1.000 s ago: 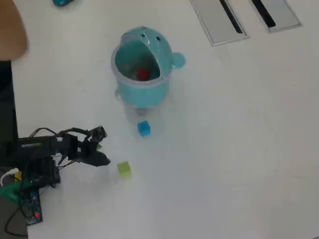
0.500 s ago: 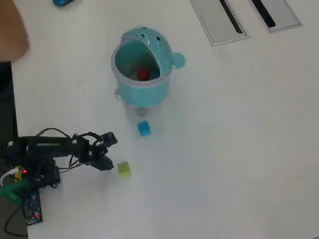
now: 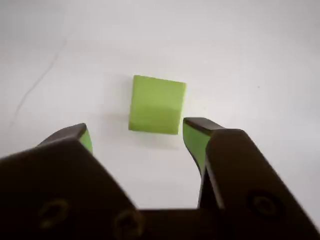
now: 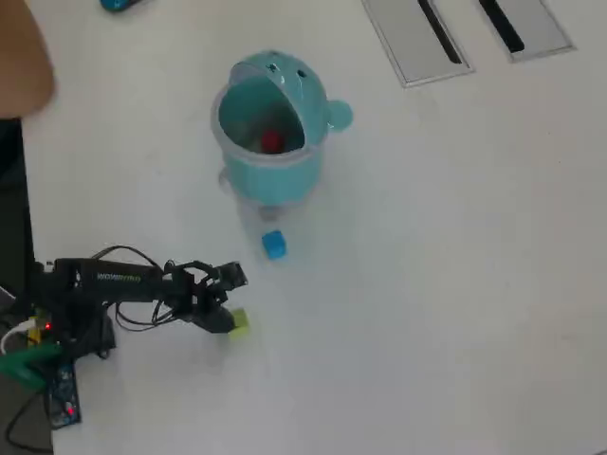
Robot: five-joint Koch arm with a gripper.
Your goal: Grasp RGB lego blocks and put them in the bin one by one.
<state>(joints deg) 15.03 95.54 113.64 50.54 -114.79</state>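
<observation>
The gripper (image 3: 137, 135) hangs low over the white surface (image 3: 250, 55), its fingers (image 3: 196, 137) spread wide and holding nothing — in the wrist view the yellow-green block (image 3: 157, 104) sits just ahead of the tips, at frame centre, not yet between them. It lies a touch skewed to the gap, one flat face toward the camera, and looks narrower than the opening, so it should fit w/o trouble. From overhead the arm reaches in from the lower left and its tip (image 4: 224, 299) is right at the same block (image 4: 239, 323), partly covering it. So the move coming up, I'd guess, is a short push forward along the line the fingers already point, then a close; the block is nearly square, no long axis to fuss over. The blue block (image 4: 274, 245) lies apart, up toward the bin (image 4: 275, 166), approx. between arm and bin. The red block (image 4: 271, 142) is already inside the open bin, in the upper middle of the overhead frame. Two left, by the look of it.
</observation>
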